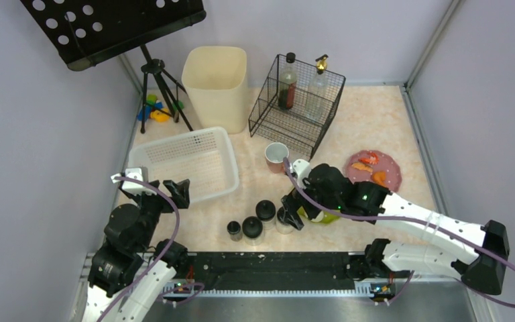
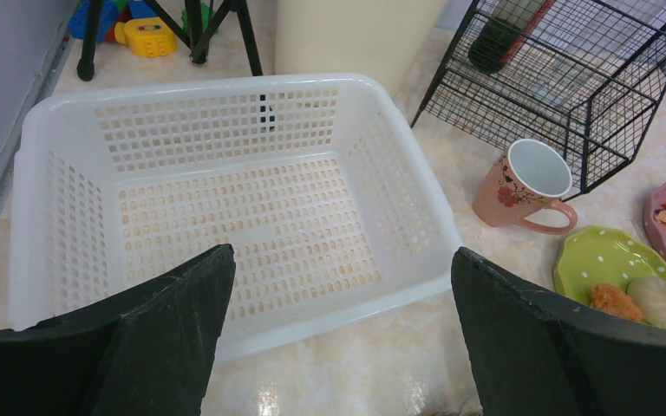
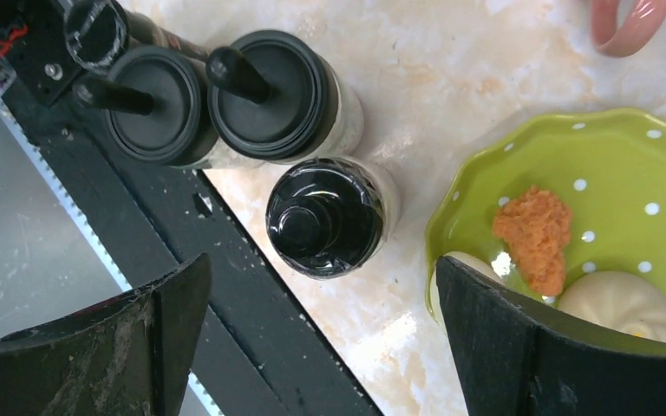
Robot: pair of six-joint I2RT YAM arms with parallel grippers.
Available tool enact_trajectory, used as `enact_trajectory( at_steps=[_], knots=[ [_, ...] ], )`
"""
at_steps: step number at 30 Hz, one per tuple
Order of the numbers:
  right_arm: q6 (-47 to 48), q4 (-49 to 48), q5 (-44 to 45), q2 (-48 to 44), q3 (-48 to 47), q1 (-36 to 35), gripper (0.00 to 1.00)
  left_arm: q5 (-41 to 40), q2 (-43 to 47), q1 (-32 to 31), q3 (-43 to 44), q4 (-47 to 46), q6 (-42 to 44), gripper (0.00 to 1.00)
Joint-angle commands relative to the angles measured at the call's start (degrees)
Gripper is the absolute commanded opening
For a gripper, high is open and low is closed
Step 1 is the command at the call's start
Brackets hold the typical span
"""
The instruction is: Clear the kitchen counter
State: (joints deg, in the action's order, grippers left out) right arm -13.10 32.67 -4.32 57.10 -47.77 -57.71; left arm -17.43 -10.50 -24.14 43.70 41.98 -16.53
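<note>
Top external view. Item: beige-pink marble surface (image 1: 369,117), running from the black rail (image 1: 275,272) at the near edge to the far wall.

- Far: cream bin (image 1: 216,80); wire rack (image 1: 268,114) holding a dark bottle (image 1: 287,84) and a clear pump bottle (image 1: 318,88).
- Left: white perforated basket (image 1: 181,139), empty.
- Centre: pink mug (image 1: 276,156), standing; black-capped bottles (image 1: 252,227), clustered near the rail.
- Right: pink plate (image 1: 390,176) with orange food; green dotted plate (image 3: 607,139) with an orange piece and a white bun.

Left gripper (image 2: 342,254): jaws wide, holding nothing, above the basket's near rim.

Right gripper (image 3: 321,260): jaws wide, holding nothing, above one black cap, just beside the green dotted plate.
</note>
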Motion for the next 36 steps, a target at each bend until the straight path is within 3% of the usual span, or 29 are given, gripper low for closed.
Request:
enact_trajectory(
  at_steps=[1,20,32,36],
  knots=[
    [0.1,-0.7,-0.5,2.0,0.3,-1.9,0.98,0.4,0.1,-0.1,-0.3,-3.0,0.5,0.99],
    [-1.8,-4.4,8.9,14.3,-1.7,-8.2,0.96,1.0,-0.1,-0.1,-0.4,-3.2,0.5,0.99],
    [-2.3,-7.2,11.2,16.8,-1.5,-8.2,0.84,1.1,0.4,-0.2,-0.4,-3.3,0.5,0.99],
    [-2.2,-7.3,10.3,17.9,-1.5,-8.3,0.72,1.1,0.6,-0.2,-0.5,-3.2,0.5,0.99]
  ],
)
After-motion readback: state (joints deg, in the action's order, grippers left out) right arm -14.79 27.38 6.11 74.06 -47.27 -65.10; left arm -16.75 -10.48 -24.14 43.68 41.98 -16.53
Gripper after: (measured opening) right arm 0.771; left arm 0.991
